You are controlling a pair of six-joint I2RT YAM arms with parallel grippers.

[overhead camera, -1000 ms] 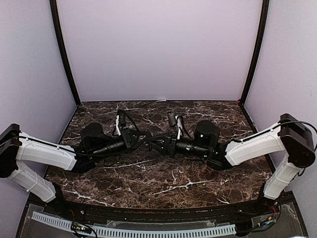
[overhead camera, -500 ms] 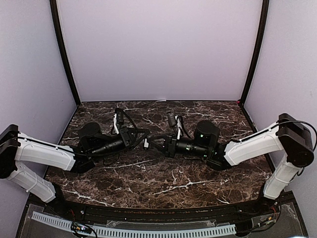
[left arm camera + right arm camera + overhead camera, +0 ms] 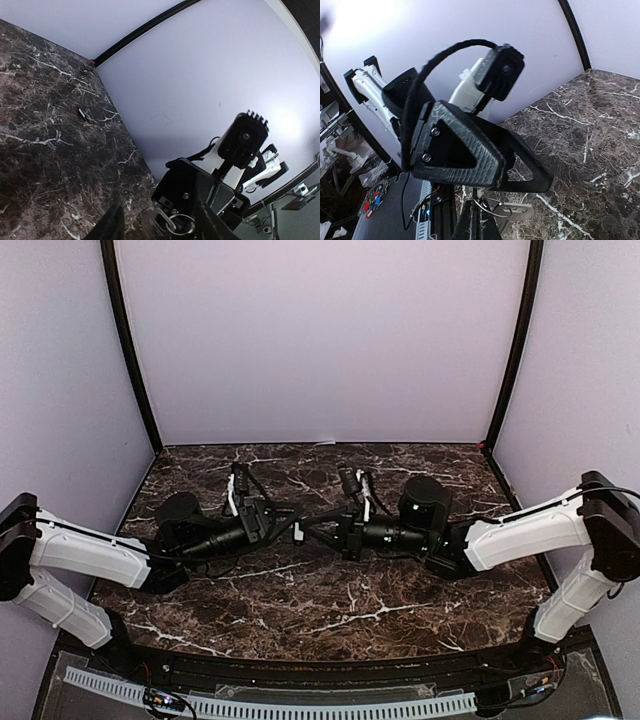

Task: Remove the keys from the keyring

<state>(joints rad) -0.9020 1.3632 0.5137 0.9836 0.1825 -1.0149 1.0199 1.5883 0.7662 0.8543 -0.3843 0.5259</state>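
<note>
Since a second ago the left pincer (image 3: pixel 289 523) has opened and the right pincer (image 3: pixel 309 530) shut, tip to tip overhead. Left wrist: keyring (image 3: pixel 177 223) between parted fingers (image 3: pixel 113 227), loose key (image 3: pixel 84 114) well beyond. Right wrist: keyring clamped, attached key (image 3: pixel 516 211) beside its tips; next, probably regrip that key.

Two arms (image 3: pixel 95 552), one keyring (image 3: pixel 489 209), one pale key (image 3: pixel 516 210) on it, one dark key (image 3: pixel 83 114) loose.

Table (image 3: pixel 330 600) dk marble, glossy; keyring (image 3: pixel 489 210) shiny mtl; walls (image 3: pixel 320 340) smooth, matt.
</note>
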